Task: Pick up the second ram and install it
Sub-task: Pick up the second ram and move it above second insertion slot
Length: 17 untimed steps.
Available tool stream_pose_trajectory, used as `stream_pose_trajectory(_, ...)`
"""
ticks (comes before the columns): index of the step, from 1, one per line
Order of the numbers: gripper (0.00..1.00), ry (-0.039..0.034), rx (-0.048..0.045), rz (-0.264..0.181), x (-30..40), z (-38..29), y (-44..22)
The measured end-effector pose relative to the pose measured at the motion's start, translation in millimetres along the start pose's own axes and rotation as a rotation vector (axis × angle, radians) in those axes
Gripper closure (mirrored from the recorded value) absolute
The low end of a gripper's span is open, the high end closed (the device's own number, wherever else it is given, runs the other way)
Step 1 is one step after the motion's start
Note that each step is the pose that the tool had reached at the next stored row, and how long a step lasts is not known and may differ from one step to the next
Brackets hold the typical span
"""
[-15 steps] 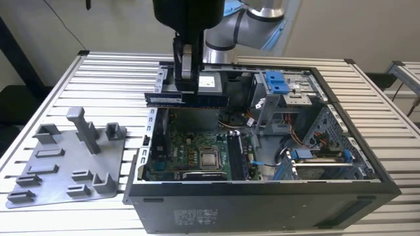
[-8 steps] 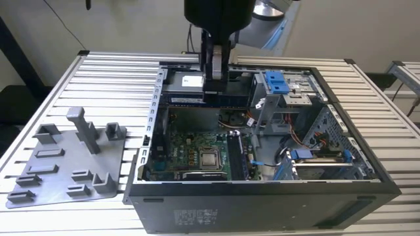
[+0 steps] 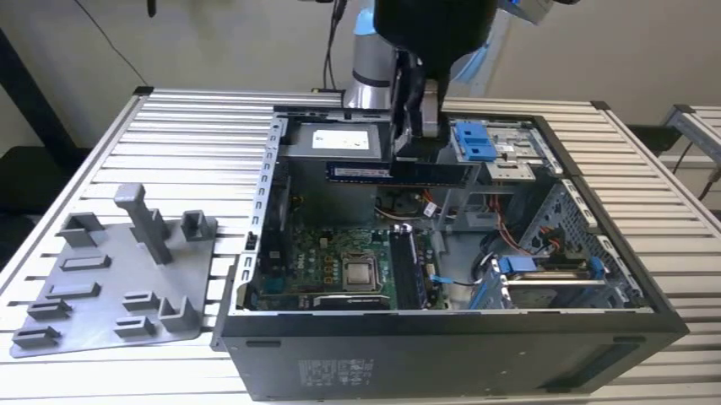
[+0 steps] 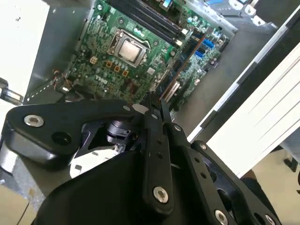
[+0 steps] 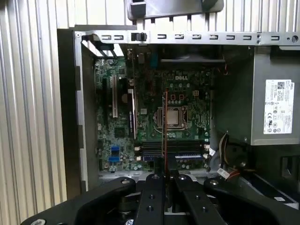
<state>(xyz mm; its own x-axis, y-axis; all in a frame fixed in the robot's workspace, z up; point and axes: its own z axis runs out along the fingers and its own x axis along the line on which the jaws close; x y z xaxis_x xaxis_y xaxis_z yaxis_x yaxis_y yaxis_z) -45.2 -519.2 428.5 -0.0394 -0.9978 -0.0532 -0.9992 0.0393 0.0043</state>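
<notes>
**A:** Exterior view first. What has the gripper got?

**B:** Its fingers are pinched on the second ram, gripping the upper long edge near the middle. The stick hangs level just below them, over the open computer case and beside the power-supply box.

**A:** Second wrist view?

**B:** The ram runs edge-on out from the gripper. The processor socket lies well beyond the tips, the memory slots past that.

**A:** First wrist view?

**B:** A thin edge sits straight ahead of the gripper, apart from the slots underneath.

**A:** How will it handle?

**B:** I'd judge it light, stiff and fragile. It's best held by the long edges at mid-length, clear of chips and contacts. A board this thin could pivot in a narrow pinch.
</notes>
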Motion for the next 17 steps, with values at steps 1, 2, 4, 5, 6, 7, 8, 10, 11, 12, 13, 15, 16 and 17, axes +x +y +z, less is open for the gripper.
stream_pose_trajectory(1, 0.86, -0.0001, 0.0, 0.0, -0.2, 0.0, -4.5)
stream_pose_trajectory(2, 0.86, -0.0001, 0.0, 0.0, -0.4, 0.0, -9.0)
stream_pose_trajectory(4, 0.86, 0.0, 0.0, 0.0, -0.7, 0.0, -18.1)
stream_pose_trajectory(5, 0.86, 0.0, 0.0, 0.0, -0.9, -0.1, -22.6)
stream_pose_trajectory(6, 0.86, 0.0, 0.0, 0.0, -1.0, 0.0, -27.1)
stream_pose_trajectory(7, 0.86, 0.0, 0.0, 0.0, -1.2, -0.1, -31.5)
stream_pose_trajectory(8, 0.86, 0.0, 0.0, 0.0, -1.4, -0.1, -36.4)
stream_pose_trajectory(10, 0.86, 0.0001, 0.0, 0.0, -1.8, -0.1, -44.3)
stream_pose_trajectory(11, 0.86, 0.0, 0.0, 0.0, -1.8, -0.1, -45.4)
stream_pose_trajectory(12, 0.86, 0.0, 0.0, 0.0, -1.8, -0.1, -45.5)
stream_pose_trajectory(13, 0.86, 0.0, 0.0, 0.0, -1.8, -0.1, -45.5)
stream_pose_trajectory(15, 0.86, 0.0, 0.0, 0.0, -1.8, -0.1, -45.6)
stream_pose_trajectory(16, 0.86, 0.0, 0.0, 0.0, -1.8, -0.1, -45.7)
stream_pose_trajectory(17, 0.86, 0.0, 0.0, 0.0, -1.8, -0.1, -45.7)
